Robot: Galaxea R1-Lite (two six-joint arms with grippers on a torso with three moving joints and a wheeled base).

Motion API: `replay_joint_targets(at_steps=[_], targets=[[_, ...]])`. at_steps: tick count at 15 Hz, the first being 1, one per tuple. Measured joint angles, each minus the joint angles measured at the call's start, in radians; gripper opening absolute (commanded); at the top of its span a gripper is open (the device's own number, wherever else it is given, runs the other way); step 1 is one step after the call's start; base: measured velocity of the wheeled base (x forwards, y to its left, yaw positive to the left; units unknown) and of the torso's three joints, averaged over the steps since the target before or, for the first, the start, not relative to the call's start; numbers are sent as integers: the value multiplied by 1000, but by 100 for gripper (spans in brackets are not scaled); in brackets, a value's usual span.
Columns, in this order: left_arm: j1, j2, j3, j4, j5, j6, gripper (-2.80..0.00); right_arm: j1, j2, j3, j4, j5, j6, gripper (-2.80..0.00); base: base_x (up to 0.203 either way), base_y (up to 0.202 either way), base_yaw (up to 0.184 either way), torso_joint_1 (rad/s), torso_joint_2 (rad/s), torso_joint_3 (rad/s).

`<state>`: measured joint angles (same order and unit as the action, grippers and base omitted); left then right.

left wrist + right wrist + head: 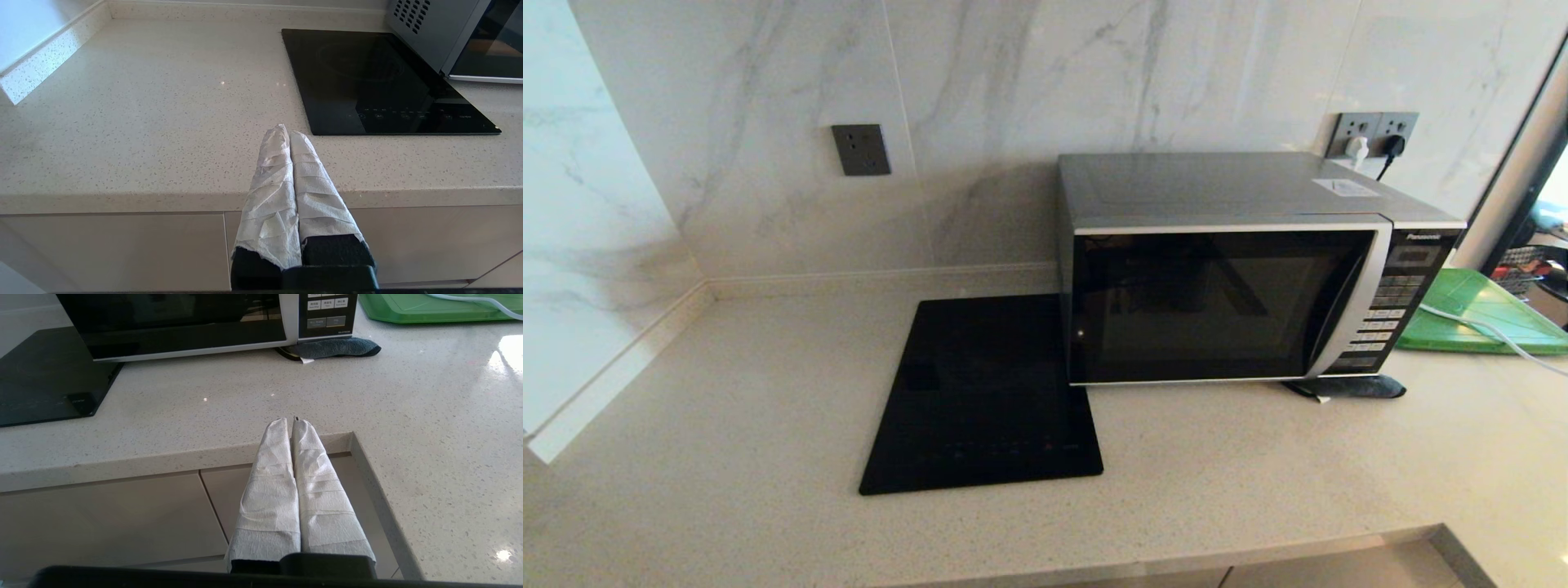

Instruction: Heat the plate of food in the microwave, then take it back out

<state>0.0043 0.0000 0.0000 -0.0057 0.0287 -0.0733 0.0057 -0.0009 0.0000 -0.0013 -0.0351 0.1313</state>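
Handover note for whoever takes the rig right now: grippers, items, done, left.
Left gripper: shut, empty, parked off the counter's front edge, before the flat black glass cooktop.
Right gripper: shut, empty, parked at the counter edge, facing the silver-and-black Panasonic microwave.
Microwave door closed; no plate of food visible in any view, and the dark glass hides the inside.
Done: cannot tell.
Left: likely to open the door and check for the plate.

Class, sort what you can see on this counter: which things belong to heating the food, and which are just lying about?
For the job: microwave, door closed; left tool and right tool, both shut and hanging at the counter's edge. No plate is visible.

Lying about: black cooktop, green board, dark cloth, white cable.
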Motion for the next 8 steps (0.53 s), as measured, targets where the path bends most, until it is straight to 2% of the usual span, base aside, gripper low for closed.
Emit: replay_joint_targets(at_steps=[8], targets=[[0,0,0,0,0,0,-280,0,1,0,0,0,1,-280,0,0,0,0,0,0]])
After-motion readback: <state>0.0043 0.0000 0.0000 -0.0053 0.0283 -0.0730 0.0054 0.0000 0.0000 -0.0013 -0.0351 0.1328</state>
